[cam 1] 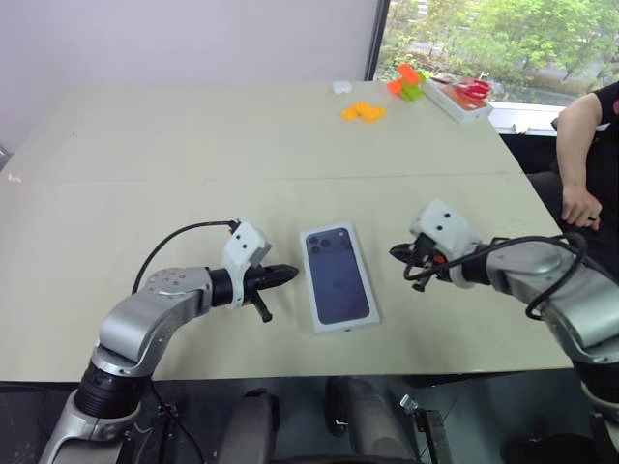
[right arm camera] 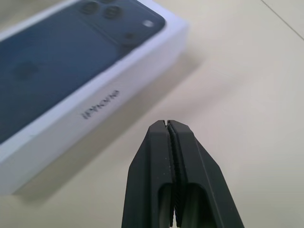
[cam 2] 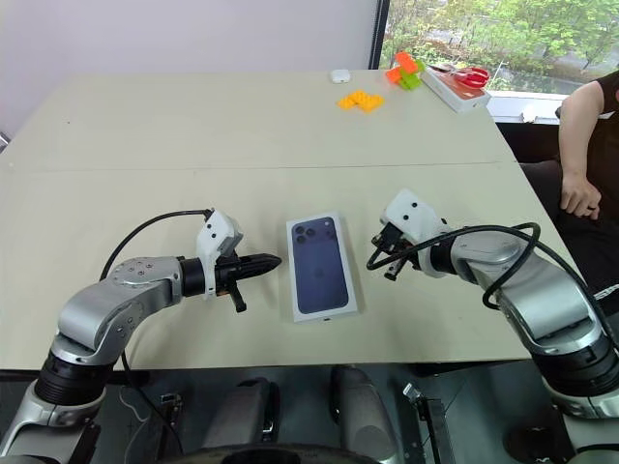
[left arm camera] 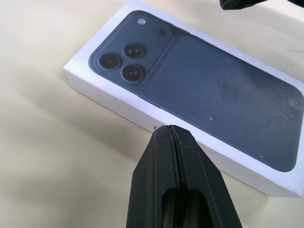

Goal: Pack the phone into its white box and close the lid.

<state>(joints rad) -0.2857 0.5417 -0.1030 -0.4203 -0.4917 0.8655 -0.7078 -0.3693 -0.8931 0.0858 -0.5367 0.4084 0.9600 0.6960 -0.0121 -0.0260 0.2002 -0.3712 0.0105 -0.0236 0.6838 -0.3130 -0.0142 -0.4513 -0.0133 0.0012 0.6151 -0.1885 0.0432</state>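
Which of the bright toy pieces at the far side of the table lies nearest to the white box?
The orange pieces are nearest to the closed white box; the red-and-green pieces sit farther back, beside the tray near the window.

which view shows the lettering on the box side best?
Right wrist view: the lid's long white side wall faces that camera, with grey lettering on it. Left wrist view shows the printed top and the opposite wall, its lettering mostly hidden behind the fingertips. Both head views look down on the top, side walls barely showing.

Office-like room: large beige table (cam 1: 193, 155), window (cam 1: 503, 34), seated person (cam 1: 585, 145).
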